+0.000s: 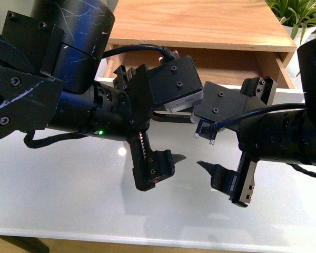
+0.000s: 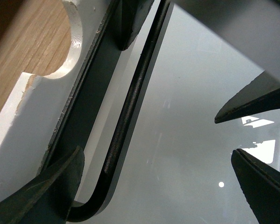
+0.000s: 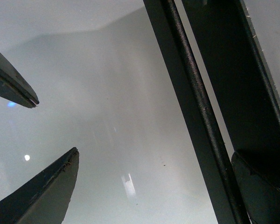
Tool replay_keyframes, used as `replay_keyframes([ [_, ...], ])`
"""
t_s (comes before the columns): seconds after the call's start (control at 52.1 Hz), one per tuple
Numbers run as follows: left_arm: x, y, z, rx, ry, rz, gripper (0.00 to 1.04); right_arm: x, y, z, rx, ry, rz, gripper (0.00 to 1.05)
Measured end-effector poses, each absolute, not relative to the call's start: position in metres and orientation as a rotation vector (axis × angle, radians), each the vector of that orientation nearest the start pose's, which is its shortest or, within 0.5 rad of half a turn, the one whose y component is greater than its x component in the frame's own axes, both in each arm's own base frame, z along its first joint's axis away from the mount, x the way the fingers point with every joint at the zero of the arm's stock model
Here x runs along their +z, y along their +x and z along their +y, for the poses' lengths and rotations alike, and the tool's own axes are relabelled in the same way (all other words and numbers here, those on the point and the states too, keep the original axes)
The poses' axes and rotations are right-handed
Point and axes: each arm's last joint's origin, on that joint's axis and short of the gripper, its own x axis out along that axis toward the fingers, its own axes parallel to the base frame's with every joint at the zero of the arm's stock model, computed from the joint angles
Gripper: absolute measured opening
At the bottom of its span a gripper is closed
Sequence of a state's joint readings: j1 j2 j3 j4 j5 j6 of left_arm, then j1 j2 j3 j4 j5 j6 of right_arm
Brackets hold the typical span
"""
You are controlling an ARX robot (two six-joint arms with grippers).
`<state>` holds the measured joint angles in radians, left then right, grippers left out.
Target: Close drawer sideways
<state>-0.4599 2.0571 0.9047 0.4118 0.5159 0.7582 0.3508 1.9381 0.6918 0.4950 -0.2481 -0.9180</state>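
Claws: left claw and right claw are both spread wide, each straddling the handle and pinching nothing.
Counter: a white, glossy counter.
Drawer: the drawer sits at the far edge, standing open toward the near edge.
Handle: the handle is thin, black and stiff.
Handling: the drawer is probably light and slides easily. Press evenly on the handle or the white front.

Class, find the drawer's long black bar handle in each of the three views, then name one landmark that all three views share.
Front view: the handle is mostly hidden; only a short dark stretch seems to show near the picture's centre.
Left wrist view: the handle runs diagonally across the picture and curves at one end.
Right wrist view: the handle crosses as a straight slanted bar.
Shared landmark: the glossy white tabletop.
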Motion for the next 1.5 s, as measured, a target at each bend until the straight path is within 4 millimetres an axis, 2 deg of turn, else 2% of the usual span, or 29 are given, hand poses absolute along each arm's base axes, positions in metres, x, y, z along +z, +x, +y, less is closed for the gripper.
replay_keyframes([
  [0.902,0.076,0.331,-0.184,-1.152,0.641,0.396,0.96,0.068,0.307,0.111,0.865,-0.903,0.419,0.96],
  [1.113,0.081,0.338,-0.184,-1.098,0.671,0.362,0.96,0.077,0.323,0.103,0.744,-0.914,0.394,0.96],
  [1.497,0.077,0.346,-0.187,-1.094,0.691,0.358,0.96,0.075,0.329,0.101,0.723,-0.918,0.401,0.96],
])
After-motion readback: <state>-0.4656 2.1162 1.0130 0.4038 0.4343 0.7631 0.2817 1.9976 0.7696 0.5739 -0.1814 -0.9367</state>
